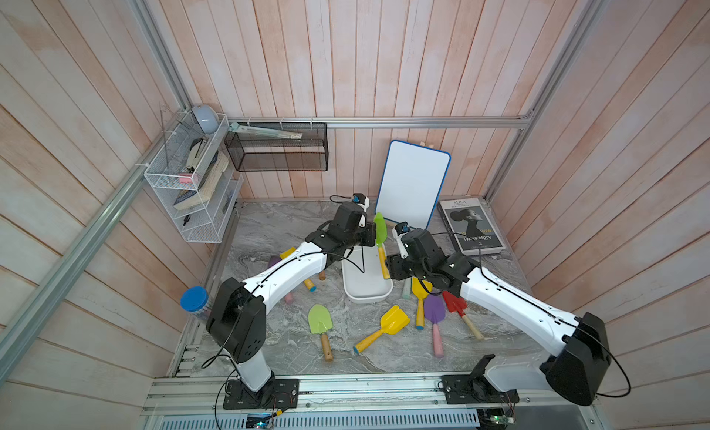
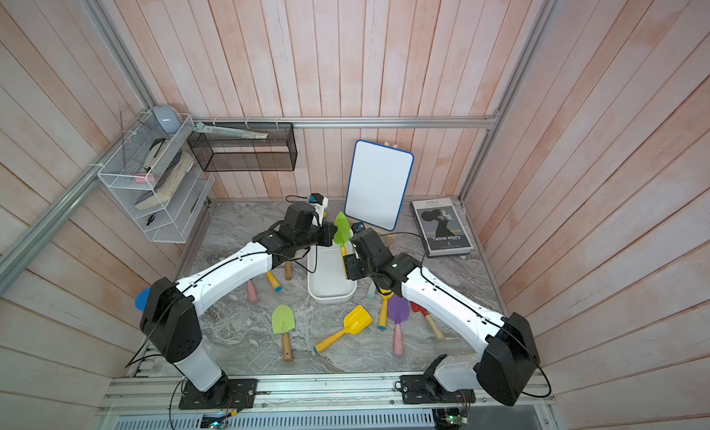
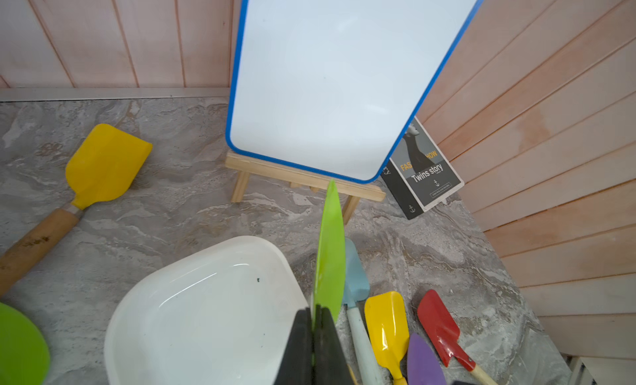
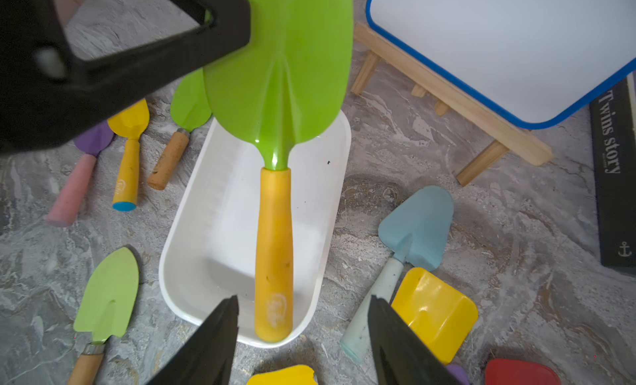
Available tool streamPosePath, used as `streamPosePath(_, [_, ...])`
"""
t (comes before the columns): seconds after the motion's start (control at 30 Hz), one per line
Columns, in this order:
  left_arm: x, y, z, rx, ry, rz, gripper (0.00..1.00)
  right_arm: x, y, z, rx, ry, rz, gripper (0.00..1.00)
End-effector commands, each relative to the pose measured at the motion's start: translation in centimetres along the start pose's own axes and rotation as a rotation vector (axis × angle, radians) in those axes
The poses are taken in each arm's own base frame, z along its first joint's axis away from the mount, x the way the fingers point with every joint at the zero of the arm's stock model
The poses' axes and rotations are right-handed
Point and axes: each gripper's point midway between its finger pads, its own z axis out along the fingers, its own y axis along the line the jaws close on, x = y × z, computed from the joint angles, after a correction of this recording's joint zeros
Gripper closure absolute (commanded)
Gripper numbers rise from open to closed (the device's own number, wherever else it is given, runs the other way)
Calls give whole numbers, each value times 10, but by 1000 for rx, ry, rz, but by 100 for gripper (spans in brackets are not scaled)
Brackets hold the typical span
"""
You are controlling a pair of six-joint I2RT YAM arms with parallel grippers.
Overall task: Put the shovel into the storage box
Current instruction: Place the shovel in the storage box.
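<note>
Left jaws clenched on green shovel (image 4: 275, 73) blade edge; right jaws released astride handle. Hazard: thin-edge pinch may pivot, handle striking storage box (image 4: 213, 228) near rim, tipping out.

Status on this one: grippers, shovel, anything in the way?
Left gripper: jaws shut on green shovel blade. Right gripper: jaws open at the handle end. Shovel over the empty box. Nothing blocking.
</note>
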Motion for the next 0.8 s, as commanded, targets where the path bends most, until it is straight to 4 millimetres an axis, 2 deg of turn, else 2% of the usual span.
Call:
streamPosePath(0.0, [-5, 8, -14, 24, 12, 8, 100, -3, 2, -16, -29, -30, 0, 35])
streamPosePath(0.33, [35, 17, 17, 73, 101, -70, 100, 14, -15, -25, -30, -7, 31, 35])
streamPosePath(0.53, [57, 22, 39, 90, 155, -92, 100, 25, -21, -24, -29, 14, 36, 36])
streamPosePath(0.77, [77, 33, 58, 73, 189, -105, 100, 28, -22, -21, -32, 24, 39, 36])
